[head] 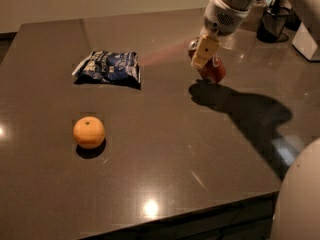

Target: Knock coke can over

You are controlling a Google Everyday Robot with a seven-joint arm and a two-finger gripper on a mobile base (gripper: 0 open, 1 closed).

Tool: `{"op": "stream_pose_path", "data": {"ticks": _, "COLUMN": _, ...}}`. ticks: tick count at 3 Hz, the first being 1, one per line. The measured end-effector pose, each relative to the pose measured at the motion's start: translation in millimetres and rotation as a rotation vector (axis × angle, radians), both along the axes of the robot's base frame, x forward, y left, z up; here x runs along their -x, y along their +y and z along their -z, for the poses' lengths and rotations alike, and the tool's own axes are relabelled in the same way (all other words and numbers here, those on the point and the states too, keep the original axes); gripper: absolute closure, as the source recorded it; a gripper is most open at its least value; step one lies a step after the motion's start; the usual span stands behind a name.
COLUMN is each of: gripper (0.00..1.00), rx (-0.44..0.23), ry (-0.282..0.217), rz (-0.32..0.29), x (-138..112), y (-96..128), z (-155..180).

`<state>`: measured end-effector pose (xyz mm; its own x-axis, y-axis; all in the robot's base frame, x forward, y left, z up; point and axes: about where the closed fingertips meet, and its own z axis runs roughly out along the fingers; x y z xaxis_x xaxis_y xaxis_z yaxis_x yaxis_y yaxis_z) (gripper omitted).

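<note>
A dark cup [270, 26] stands at the upper right, something thin sticking out of it, too dim to name. The coke can [214, 71] sits tilted in the upper right of the table [165, 149], top leaning upper left. The arm [230, 6] reaches down from the top right. The gripper [204, 53] is at the can's upper part, apart or together I cannot tell. A chip bag [109, 68] and an orange [89, 132] lie at left.

Gripper [204, 55] is at the counter's [165, 149] far right, in front of the coke can [215, 73]. I only see the can's lower red part and silver top rim, lettering unreadable. Arm [235, 4] is cropped by the top edge. White object [309, 41] is cut off at the right, can't ID it.
</note>
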<state>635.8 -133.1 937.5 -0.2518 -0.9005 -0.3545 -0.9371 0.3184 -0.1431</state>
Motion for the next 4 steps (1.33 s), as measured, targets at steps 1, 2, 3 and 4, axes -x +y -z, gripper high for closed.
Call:
{"op": "stream_pose_path", "data": {"ticks": 1, "gripper": 0.73, "rx": 0.114, "ry": 0.058, "rz": -0.094, "x": 17, "y": 5, "z": 18}}
{"op": "stream_pose_path", "data": {"ticks": 2, "gripper": 0.5, "rx": 0.168, "ry": 0.086, "rz": -0.166, "x": 26, "y": 10, "z": 31}}
{"op": "stream_pose_path", "data": {"ticks": 3, "gripper": 0.2, "rx": 0.203, "ry": 0.117, "rz": -0.244, "x": 36, "y": 19, "z": 45}}
{"op": "stream_pose_path", "data": {"ticks": 4, "gripper": 0.0, "rx": 0.199, "ry": 0.123, "rz": -0.282, "x": 36, "y": 27, "z": 55}}
